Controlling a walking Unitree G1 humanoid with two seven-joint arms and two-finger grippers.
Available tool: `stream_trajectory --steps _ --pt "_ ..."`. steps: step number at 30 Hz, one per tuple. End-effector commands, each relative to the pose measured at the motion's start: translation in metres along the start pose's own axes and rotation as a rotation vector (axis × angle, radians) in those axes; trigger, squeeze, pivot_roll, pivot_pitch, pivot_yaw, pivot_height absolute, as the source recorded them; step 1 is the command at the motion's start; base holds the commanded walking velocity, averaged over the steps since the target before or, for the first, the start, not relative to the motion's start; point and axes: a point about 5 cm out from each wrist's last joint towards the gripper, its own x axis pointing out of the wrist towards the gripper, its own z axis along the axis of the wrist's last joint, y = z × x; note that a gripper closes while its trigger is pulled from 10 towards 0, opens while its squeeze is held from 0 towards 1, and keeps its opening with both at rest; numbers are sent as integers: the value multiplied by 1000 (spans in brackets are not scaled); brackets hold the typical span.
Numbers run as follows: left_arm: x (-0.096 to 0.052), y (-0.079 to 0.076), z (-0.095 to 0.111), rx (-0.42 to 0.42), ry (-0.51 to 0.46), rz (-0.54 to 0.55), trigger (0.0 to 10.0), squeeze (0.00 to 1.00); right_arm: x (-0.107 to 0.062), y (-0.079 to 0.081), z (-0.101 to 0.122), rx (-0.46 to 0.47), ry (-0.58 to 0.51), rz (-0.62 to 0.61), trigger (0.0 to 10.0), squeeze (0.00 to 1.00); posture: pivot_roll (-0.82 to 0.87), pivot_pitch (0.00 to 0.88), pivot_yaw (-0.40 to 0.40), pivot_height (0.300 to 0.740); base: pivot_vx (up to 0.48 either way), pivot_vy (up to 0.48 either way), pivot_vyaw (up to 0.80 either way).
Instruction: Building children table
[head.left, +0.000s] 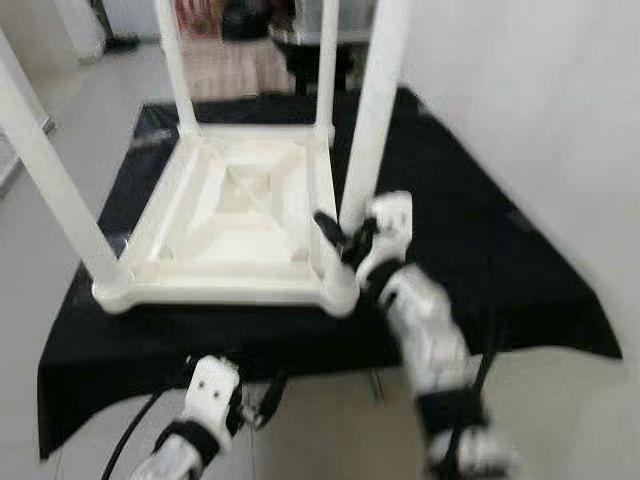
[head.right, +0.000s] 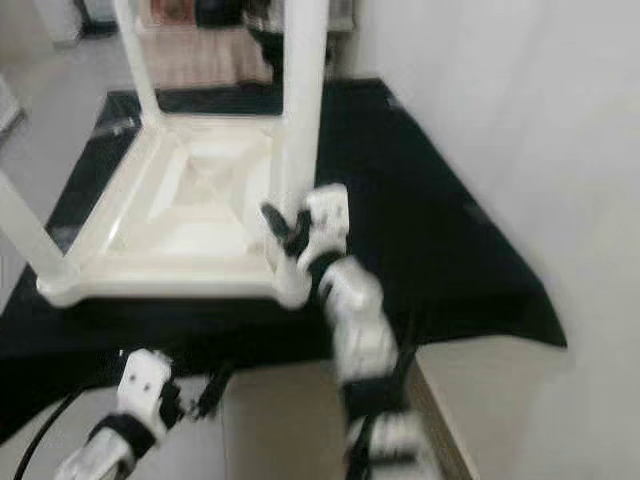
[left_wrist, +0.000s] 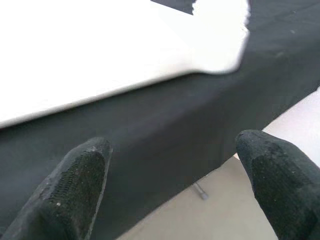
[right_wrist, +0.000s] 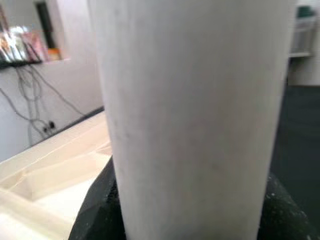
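Observation:
A white children's table (head.left: 230, 290) lies upside down on a black-clothed surface (head.left: 460, 230), its legs pointing up. My right gripper (head.left: 340, 240) is shut on the near right leg (head.left: 372, 110), just above where it meets the corner. In the right wrist view that leg (right_wrist: 195, 115) sits between the black fingers (right_wrist: 95, 210). My left gripper (left_wrist: 170, 165) is open, low in front of the clothed surface's front edge, under the white table's rim (left_wrist: 100, 55). Nothing is between its fingers (left_wrist: 80, 175).
A white wall (head.left: 560, 100) runs close along the right. Pale floor (head.left: 320, 430) lies in front of the black cloth, with a black cable (head.left: 130, 440) trailing at the lower left. Dark furniture (head.left: 310, 50) stands beyond the far edge.

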Motion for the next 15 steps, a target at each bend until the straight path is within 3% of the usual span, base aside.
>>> stream_trajectory --steps 1,4,7,8,10,11,12,13,15 --pt "1 3 -4 0 23 -14 10000 0 -9 35 -81 176 364 -33 0 0 71 154 25 740 0 0 0" --pt "4 3 -5 4 24 -12 10000 0 15 46 -63 124 329 19 0 0 81 144 18 740 0 0 0" --pt "5 4 -5 9 22 -2 10000 0 23 50 -53 104 313 30 0 0 84 138 15 740 0 0 0" --pt "5 5 -5 13 21 6 10000 0 27 51 -47 91 305 29 3059 0 89 136 11 740 0 0 0" --pt "5 5 -5 15 20 10 10000 0 30 51 -43 84 298 27 3059 0 90 135 10 740 0 0 0" --pt "6 6 -5 17 19 13 10000 0 31 50 -37 80 282 34 10000 0 91 134 11 740 0 0 0" --pt "6 6 -5 17 19 13 10000 0 31 50 -37 80 282 34 10000 0 91 134 11 740 0 0 0" --pt "6 5 -5 17 19 13 10000 0 31 42 -26 72 247 51 10000 1000 89 135 9 740 0 0 0" --pt "6 5 -5 17 19 12 10000 0 32 38 -22 66 230 60 10000 1000 89 135 9 740 0 0 0"
